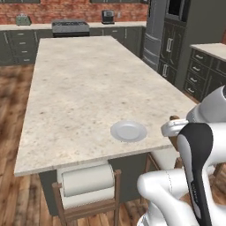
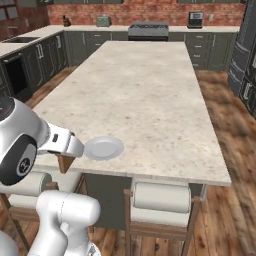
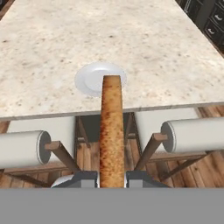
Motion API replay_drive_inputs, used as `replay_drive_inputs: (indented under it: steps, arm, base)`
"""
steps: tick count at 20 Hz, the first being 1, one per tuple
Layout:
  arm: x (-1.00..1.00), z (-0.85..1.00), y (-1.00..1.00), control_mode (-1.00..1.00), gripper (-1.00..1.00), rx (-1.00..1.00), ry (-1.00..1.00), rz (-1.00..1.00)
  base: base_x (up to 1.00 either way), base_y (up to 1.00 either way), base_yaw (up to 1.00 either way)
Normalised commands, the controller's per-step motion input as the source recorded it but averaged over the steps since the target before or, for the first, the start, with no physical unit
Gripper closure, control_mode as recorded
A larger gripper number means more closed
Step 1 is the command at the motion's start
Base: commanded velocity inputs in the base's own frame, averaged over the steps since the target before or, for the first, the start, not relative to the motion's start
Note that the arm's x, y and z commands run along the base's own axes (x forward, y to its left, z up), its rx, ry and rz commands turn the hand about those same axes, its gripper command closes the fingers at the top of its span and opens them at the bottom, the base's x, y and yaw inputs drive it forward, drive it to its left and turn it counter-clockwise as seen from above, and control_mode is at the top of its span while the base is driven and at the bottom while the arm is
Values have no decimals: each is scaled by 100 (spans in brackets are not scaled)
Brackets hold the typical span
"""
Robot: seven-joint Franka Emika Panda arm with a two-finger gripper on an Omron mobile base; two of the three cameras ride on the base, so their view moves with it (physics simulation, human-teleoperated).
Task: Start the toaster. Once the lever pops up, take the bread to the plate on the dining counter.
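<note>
Bread, a golden-brown toast slice (image 3: 112, 131), stands on edge between the two dark fingertips of the robot's hand (image 3: 112, 178), which is clamped on it. The slice is held off the near edge of the long speckled beige stone worktop (image 1: 84, 79), above the gap between two wooden stools with cream cushions (image 3: 26, 148). Its far end lines up with the small round white plate (image 3: 89, 76), which sits bare on the worktop near that same edge.
</note>
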Motion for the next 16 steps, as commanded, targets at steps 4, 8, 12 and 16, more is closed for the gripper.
replay_drive_inputs:
  steps: [4, 8, 12, 16]
  arm:
    - [0, 0, 0, 100, 100, 0, 0, 0]
    - [0, 0, 0, 100, 100, 0, 0, 0]
    - [64, 0, 0, -100, 100, 10, 0, 8]
    - [58, 0, 0, -100, 100, 20, 0, 13]
  base:
    - [41, -17, 0]
    - [50, -4, 1]
    - [0, 0, 0]
    - [0, 0, 0]
